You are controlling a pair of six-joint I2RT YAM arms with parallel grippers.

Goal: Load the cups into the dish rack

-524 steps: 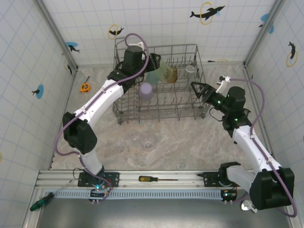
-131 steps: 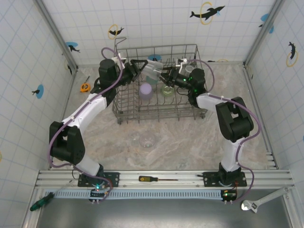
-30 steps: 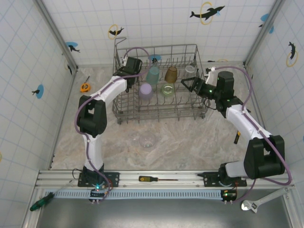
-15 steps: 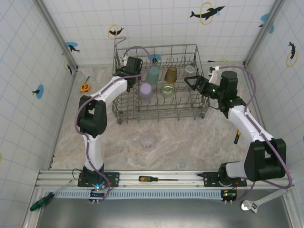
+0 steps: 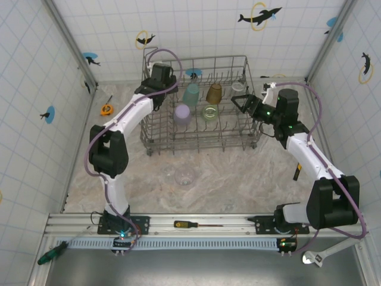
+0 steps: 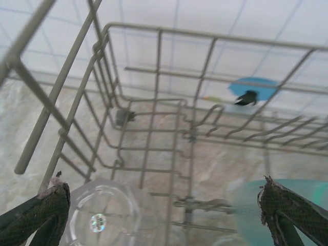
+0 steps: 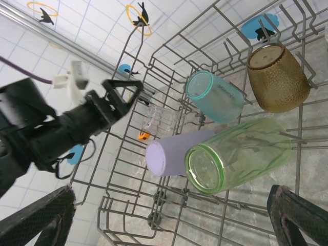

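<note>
One clear cup (image 6: 105, 218) is now standing freed in the dish rack's (image 5: 202, 140) far-left corner as I am drawing my left pincer (image 6: 161, 187), jaws spread apart, off it, leaving another cup (image 5: 184, 176) in front of the rack.

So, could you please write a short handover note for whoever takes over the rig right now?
Left gripper: open and empty, over a clear cup at the left end of the dish rack.
Right gripper: open and empty, at the rack's right side.
Done: the lavender cup, teal cup, amber cup, pale green cup and a second clear cup at the back right are also in the rack.
Left: a third clear cup sits on the table in front of the rack.
</note>
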